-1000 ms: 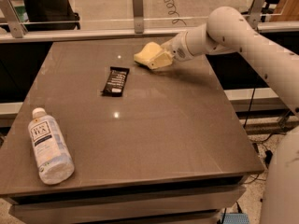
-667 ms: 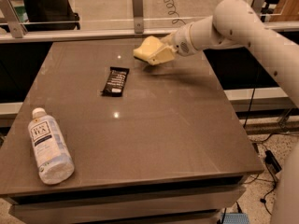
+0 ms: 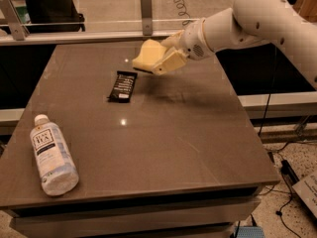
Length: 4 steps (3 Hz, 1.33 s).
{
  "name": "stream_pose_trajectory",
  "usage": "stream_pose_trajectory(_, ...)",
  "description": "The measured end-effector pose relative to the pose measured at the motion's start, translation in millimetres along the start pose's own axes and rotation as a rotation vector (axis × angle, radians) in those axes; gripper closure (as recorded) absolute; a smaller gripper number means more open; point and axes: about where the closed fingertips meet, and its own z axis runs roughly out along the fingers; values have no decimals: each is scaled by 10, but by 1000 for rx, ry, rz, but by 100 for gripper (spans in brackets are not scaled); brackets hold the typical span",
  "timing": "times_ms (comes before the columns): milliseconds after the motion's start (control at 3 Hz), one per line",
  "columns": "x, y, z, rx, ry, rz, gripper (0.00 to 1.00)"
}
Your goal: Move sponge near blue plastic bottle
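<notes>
The pale yellow sponge (image 3: pixel 147 55) is held in my gripper (image 3: pixel 161 61), lifted above the table at the far middle, just right of and above the black wrapper. The gripper's fingers are shut on the sponge; the white arm reaches in from the upper right. The blue plastic bottle (image 3: pixel 51 154), clear with a white cap and a pale blue "TEA" label, lies on its side at the table's near left corner, cap pointing away. The gripper is well apart from the bottle, up and to the right of it.
A black snack bar wrapper (image 3: pixel 123 86) lies on the brown table (image 3: pixel 178 143) left of centre, between sponge and bottle. A rail with metal posts (image 3: pixel 145 5) runs behind the table's far edge. Cables lie on the floor at right.
The gripper has lifted the sponge off the table and carried it left and toward the near side, closer to the wrapper. Bottle and wrapper have not moved.
</notes>
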Motion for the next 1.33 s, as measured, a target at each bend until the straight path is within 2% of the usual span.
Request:
stream_pose_trajectory(333,-53,466,-84,-91,13,-41,100)
stream_pose_trajectory(667,-56,465,-76,-93,11,-41,100)
stream_pose_trajectory(1000,-107,614,64,-146,-2,-64,100)
stream_pose_trajectory(1333,-177,960,100,-202,-18,-97,100)
